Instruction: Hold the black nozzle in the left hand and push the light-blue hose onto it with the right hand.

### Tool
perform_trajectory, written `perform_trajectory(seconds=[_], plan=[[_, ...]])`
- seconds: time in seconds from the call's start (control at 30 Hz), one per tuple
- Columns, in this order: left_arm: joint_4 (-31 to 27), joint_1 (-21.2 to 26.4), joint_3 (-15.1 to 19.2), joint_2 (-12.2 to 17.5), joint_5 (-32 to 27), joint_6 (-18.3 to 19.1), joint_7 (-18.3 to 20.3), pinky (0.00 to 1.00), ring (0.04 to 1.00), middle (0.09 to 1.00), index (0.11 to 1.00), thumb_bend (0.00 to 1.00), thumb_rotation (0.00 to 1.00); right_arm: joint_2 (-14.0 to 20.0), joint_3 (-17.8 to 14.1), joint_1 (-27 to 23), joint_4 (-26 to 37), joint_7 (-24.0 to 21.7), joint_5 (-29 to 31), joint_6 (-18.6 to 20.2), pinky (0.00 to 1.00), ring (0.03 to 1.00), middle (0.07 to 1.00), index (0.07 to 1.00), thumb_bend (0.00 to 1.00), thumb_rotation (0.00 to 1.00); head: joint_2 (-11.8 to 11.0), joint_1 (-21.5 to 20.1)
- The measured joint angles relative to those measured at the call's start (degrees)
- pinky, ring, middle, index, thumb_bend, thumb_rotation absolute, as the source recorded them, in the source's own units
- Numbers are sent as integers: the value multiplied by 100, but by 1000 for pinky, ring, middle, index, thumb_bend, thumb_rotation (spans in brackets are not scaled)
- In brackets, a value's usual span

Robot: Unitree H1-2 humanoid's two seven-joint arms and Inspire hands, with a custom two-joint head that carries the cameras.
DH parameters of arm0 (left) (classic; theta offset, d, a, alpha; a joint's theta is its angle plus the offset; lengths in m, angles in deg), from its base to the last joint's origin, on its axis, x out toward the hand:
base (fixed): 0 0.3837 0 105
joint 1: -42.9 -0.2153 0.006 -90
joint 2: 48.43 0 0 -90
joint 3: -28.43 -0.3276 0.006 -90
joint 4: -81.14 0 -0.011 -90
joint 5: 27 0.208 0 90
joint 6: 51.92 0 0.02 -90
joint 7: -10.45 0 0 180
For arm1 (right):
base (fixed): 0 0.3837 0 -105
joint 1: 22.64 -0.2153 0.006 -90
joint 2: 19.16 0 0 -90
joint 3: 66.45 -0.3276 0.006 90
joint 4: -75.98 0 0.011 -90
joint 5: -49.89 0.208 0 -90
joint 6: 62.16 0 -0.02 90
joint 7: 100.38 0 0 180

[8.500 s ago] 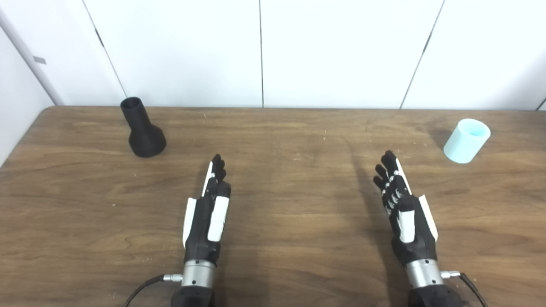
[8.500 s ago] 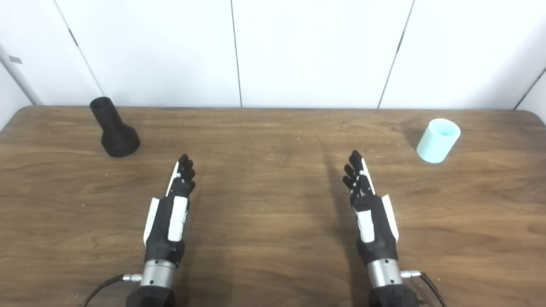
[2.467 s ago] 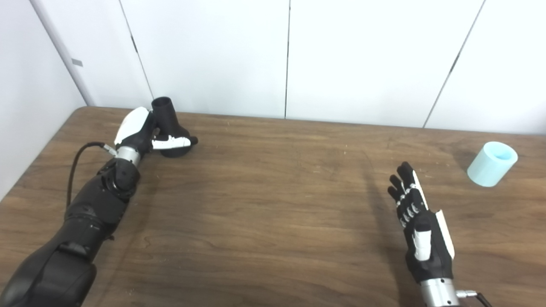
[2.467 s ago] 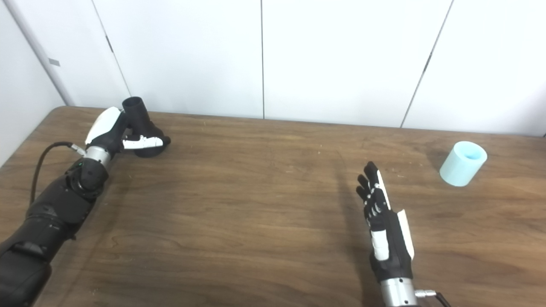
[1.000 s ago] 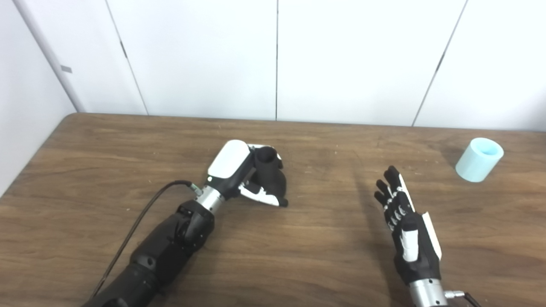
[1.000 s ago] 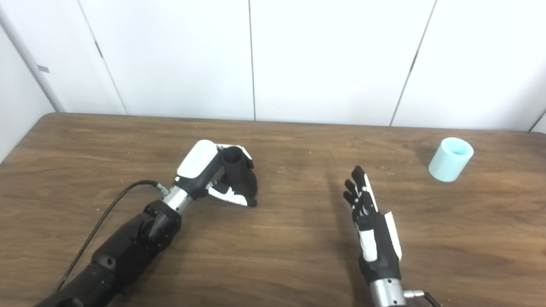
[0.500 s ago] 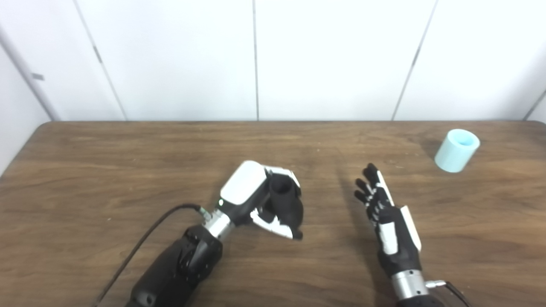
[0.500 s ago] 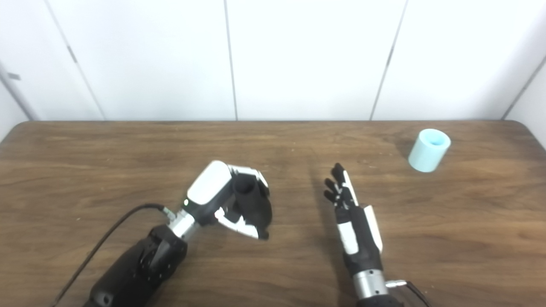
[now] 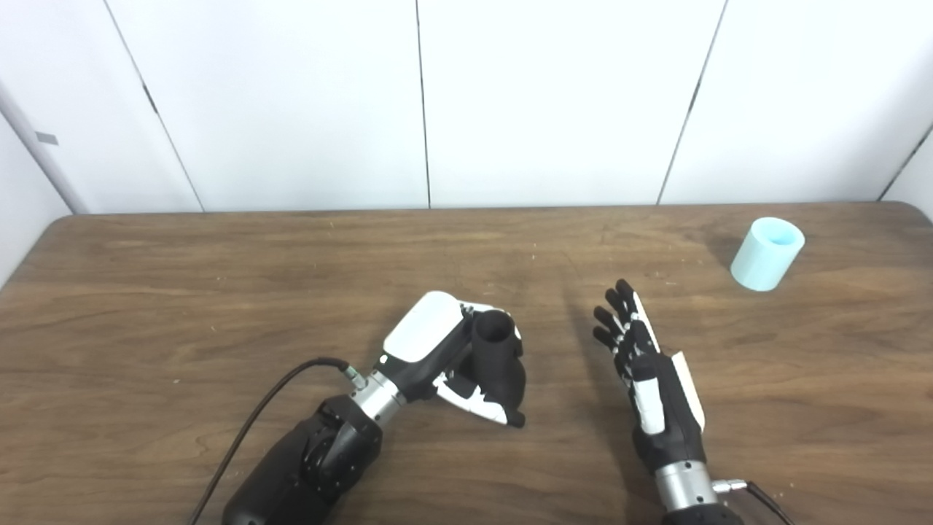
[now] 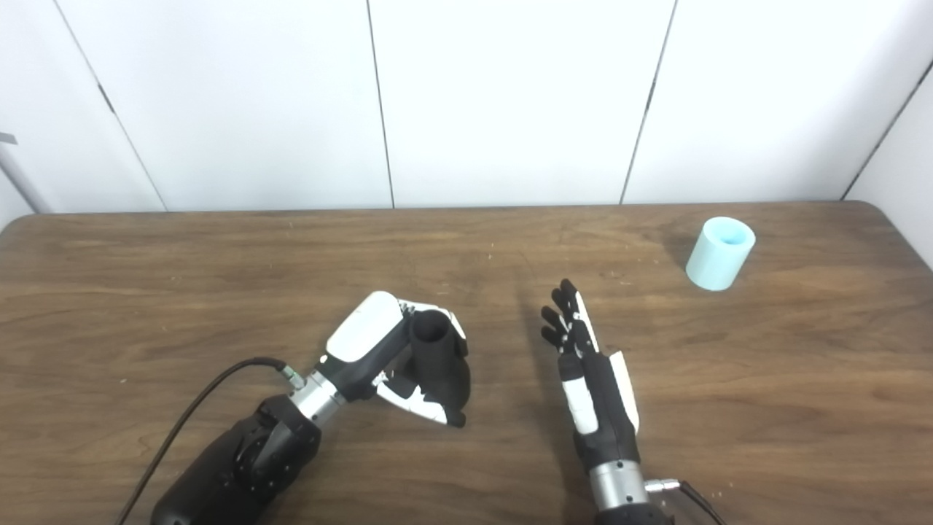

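Observation:
My left hand [image 9: 444, 357] is shut on the black nozzle [image 9: 499, 361] near the middle of the wooden table [image 9: 219, 292]. The nozzle stands upright with its narrow open mouth facing up; whether its wide base touches the table I cannot tell. My right hand [image 9: 645, 372] is open, fingers straight and apart, a short way to the right of the nozzle and holding nothing. The light-blue hose [image 9: 767, 254], a short cylinder with its opening up, stands alone at the far right of the table, well beyond the right hand.
A black cable [image 9: 270, 408] runs from my left wrist toward the table's front edge. White wall panels [image 9: 554, 102] rise right behind the table's far edge.
The left hand has carried the black nozzle from the far left corner to the table's middle and a little nearer to me. The view has shifted. The right hand stays open.

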Motion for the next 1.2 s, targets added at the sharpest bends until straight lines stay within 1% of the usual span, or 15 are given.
perform_trajectory(seconds=[0.17, 0.43, 0.83, 1.2], plan=[[0, -9, 46, -8, -275, 156, 315, 429, 455, 372, 349, 757, 305, -1, 7, 3, 11, 2, -4, 91, 903, 934, 975, 1000, 696, 1000, 17, 0], [10, -13, 73, -11, -545, 249, 577, 437, 465, 371, 338, 759, 302, 1, 6, 18, 34, 3, 17, 207, 902, 928, 973, 1000, 699, 1000, 26, 26], [14, -12, 61, -7, -635, 269, 650, 463, 480, 375, 346, 754, 292, 3, 10, 57, 78, 0, 30, 306, 895, 917, 961, 1000, 709, 1000, 44, 35], [57, 11, 0, -7, -475, 173, 541, 467, 484, 386, 358, 752, 293, 8, 8, 74, 88, -6, 55, 369, 888, 908, 948, 995, 714, 1000, 44, 53]])
